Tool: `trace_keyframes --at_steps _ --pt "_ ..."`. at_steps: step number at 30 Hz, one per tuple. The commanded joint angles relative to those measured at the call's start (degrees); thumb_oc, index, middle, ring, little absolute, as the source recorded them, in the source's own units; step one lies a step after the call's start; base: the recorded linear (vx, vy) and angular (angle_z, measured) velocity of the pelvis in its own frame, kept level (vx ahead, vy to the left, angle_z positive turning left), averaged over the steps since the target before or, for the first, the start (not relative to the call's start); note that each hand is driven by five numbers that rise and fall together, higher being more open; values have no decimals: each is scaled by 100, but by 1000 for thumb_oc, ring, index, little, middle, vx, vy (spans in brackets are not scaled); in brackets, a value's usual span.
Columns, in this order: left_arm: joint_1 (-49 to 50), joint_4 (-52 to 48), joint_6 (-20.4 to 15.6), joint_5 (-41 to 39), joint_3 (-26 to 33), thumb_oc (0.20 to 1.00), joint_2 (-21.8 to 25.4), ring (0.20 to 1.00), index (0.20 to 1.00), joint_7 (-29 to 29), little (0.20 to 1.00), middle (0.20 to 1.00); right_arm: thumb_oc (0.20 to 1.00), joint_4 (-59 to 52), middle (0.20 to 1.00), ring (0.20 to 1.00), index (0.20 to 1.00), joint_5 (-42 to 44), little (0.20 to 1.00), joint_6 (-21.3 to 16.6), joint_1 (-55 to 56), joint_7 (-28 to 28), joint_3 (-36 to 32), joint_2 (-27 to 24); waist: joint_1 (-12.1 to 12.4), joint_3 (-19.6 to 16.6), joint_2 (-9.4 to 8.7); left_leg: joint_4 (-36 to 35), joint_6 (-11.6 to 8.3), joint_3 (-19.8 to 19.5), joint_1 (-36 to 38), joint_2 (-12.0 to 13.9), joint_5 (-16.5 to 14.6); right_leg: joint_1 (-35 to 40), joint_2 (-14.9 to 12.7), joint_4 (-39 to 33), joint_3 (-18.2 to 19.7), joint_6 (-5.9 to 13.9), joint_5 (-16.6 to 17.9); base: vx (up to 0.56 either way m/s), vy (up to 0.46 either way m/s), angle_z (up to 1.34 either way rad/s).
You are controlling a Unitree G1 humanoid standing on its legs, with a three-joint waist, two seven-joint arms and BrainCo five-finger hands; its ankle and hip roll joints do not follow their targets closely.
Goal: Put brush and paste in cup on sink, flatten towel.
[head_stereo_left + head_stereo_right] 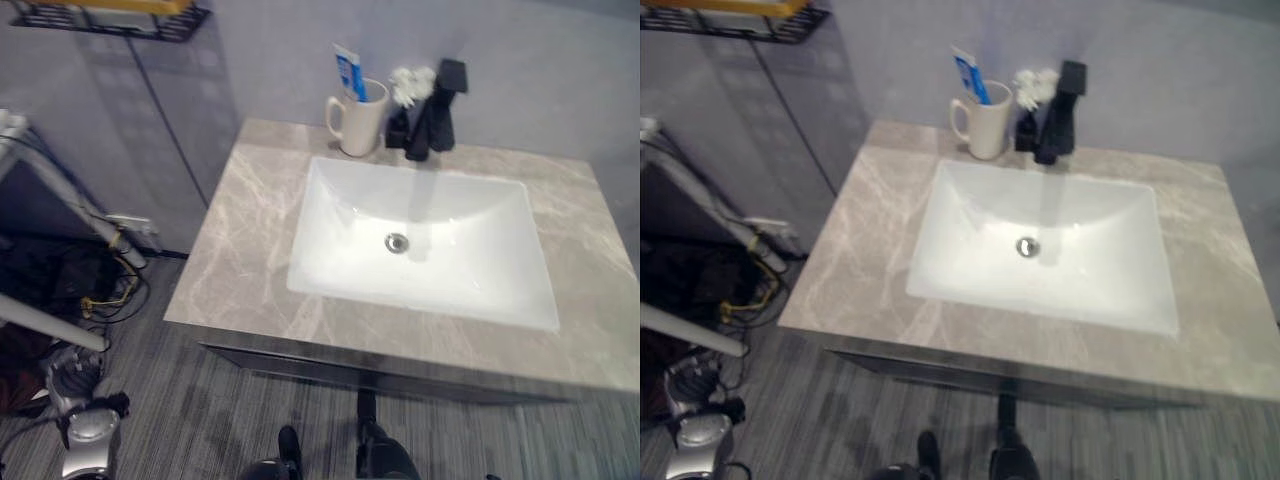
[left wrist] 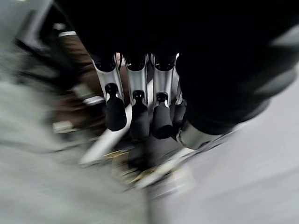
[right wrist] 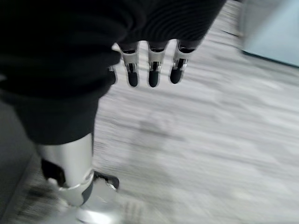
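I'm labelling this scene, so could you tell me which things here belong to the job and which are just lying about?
Job: cup with blue paste tube in it; sink.
Lying about: black tap, white item beside it, wall rack, cables on floor.

White cup (image 1: 362, 122) with handle stands upright on grey marbled sink counter (image 1: 240, 250), at back left corner of white basin (image 1: 430, 240), just beside black faucet. Blue-and-white paste tube (image 1: 348, 73) stands in cup, leaning left, top poking above rim. Brush and towel: cannot tell.
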Motion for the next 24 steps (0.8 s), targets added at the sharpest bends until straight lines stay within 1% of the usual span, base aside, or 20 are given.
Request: trace_keyframes --at_steps 1,2,3,4,5,7,8,9,10,11,12,16,17,18,19,20,21,22,23,24 --pt "371 572 546 -93 -163 1000 -83 1000 1000 -780 1000 1000 1000 96 1000 1000 1000 -466 1000 195 256 2 343 -191 23 -5 45 -212 -487 -251 -14 105 351 423 -108 299 -49 34 -281 -184 183 -94" --pt "441 1287 800 782 -672 1000 -248 1000 1000 -1153 1000 1000 1000 194 1000 1000 1000 -707 1000 273 111 89 393 -320 6 -101 132 -385 -483 119 32 212 450 719 6 474 -105 -26 -632 -184 184 -75" --pt "434 1295 795 783 -676 1000 -250 1000 1000 -1153 1000 1000 1000 193 1000 1000 1000 -708 1000 273 112 90 389 -323 21 -91 130 -393 -483 133 49 209 449 720 5 486 -90 -25 -639 -139 147 -142" --pt "453 1736 921 1231 -988 1000 -467 1000 1000 -1525 1000 1000 1000 229 1000 1000 1000 -825 1000 270 -102 180 452 -386 99 -281 153 -472 -508 479 55 284 460 1162 -85 712 -328 -15 -1037 -29 49 -163" --pt "448 1745 916 1233 -991 1000 -468 1000 1000 -1528 1000 1000 1000 231 1000 1000 1000 -826 1000 268 -101 183 450 -389 104 -270 146 -477 -508 486 76 272 454 1171 -97 725 -320 -9 -1055 -80 17 -201" --pt "415 2046 950 1626 -1267 1000 -691 1000 1000 -1803 1000 1000 1000 131 1000 1000 1000 -782 1000 199 -243 251 507 -350 196 -465 57 -497 -515 936 -79 376 640 1678 -165 716 -574 63 -962 -158 -111 -123" --pt "356 2010 971 1629 -1270 1000 -717 1000 1000 -1817 1000 1000 1000 97 1000 1000 1000 -730 1000 184 -272 278 530 -336 267 -534 2 -507 -499 1056 -115 385 627 1769 -139 592 -538 92 -910 -283 -249 -106" --pt "368 2103 981 1780 -1408 1000 -858 1000 1000 -1970 1000 1000 1000 -71 1000 1000 1000 -595 1000 145 -354 325 567 -305 402 -625 -65 -458 -505 1495 -213 548 675 1978 -213 354 -892 156 -794 -196 -186 -114" --pt "368 2107 977 1781 -1410 1000 -858 1000 1000 -1969 1000 1000 1000 -75 1000 1000 1000 -593 1000 147 -349 326 566 -306 415 -629 -65 -448 -509 1507 -215 556 670 1981 -208 335 -882 154 -784 -203 -268 -139" --pt "367 2115 1028 1862 -1418 1000 -883 1000 1000 -1970 1000 1000 1000 -205 1000 1000 1000 -567 1000 126 -425 338 642 -252 463 -624 -80 -380 -610 1703 -246 733 781 1982 -137 72 -1057 88 -939 -140 -377 -169" --pt "287 2016 976 2077 -1584 1000 -908 1000 1000 -1941 1000 1000 1000 -520 1000 1000 1000 -574 1000 27 -472 325 883 -162 445 -577 -111 -295 -792 2029 -166 1032 961 1872 5 -179 -1103 20 -1052 -142 -386 -168" --pt "128 1712 885 2369 -1881 1000 -882 1000 1000 -1760 1000 1000 1000 -1009 1000 1000 1000 -742 1000 -74 -367 276 1194 -200 382 -494 -141 -162 -902 2024 -117 1199 1023 1937 249 -418 -777 -68 -1139 -107 -369 -136" --pt "-37 1483 854 2355 -1989 1000 -942 1000 1000 -1547 1000 1000 1000 -2293 1000 1000 1000 -426 1000 -272 -270 230 1299 -345 257 -390 -141 -142 -1026 1802 -113 1296 1177 1880 388 -516 -438 -146 -1144 -106 -241 -49" --pt "-36 1484 856 2353 -1994 1000 -951 1000 1000 -1543 1000 1000 1000 -2351 1000 1000 1000 -416 1000 -242 -239 243 1293 -372 269 -387 -132 -143 -1034 1809 -105 1303 1183 1883 394 -514 -429 -152 -1144 -157 -349 -70" --pt "-155 1340 820 2302 -2121 1000 -998 1000 1000 -1372 1000 1000 1000 -2757 1000 1000 1000 -5 1000 -331 -120 252 1225 -440 324 -303 -145 -108 -1064 1290 -188 1263 1216 1844 482 -504 -238 -212 -1163 -147 -205 -99" --pt "-271 1303 817 2276 -2193 1000 -1058 1000 1000 -1341 1000 1000 1000 -2874 1000 1000 1000 141 1000 -372 -88 233 1218 -449 385 -252 -125 -62 -1005 879 -320 1230 1258 1762 579 -532 -175 -291 -1082 -188 -310 -103" --pt "-368 1276 789 2296 -2355 1000 -1112 1000 1000 -1277 1000 1000 1000 -3130 1000 1000 1000 314 1000 -420 -101 218 1259 -484 438 -196 -144 14 -971 228 -385 1095 1143 1743 649 -548 -10 -319 -1053 -189 -316 -94" --pt "-492 1237 754 2358 -2557 1000 -1170 1000 1000 -1227 1000 1000 1000 -3243 1000 1000 1000 294 1000 -466 -182 220 1371 -494 492 -137 -190 206 -914 -482 -408 867 936 1703 723 -541 237 -341 -996 -52 -377 -66" --pt "-576 1142 714 2357 -2768 1000 -1203 1000 1000 -1149 1000 1000 1000 -3441 1000 1000 1000 90 1000 -461 -312 206 1665 -510 603 -139 -221 451 -800 -1508 -416 452 654 1678 875 -555 764 -375 -888 -10 -268 -102" --pt "-576 1142 714 2357 -2768 1000 -1203 1000 1000 -1149 1000 1000 1000 -3441 1000 1000 1000 90 1000 -461 -312 206 1665 -510 603 -142 -221 451 -800 -1508 -420 452 654 1675 875 -555 764 -376 -887 87 -286 -213"
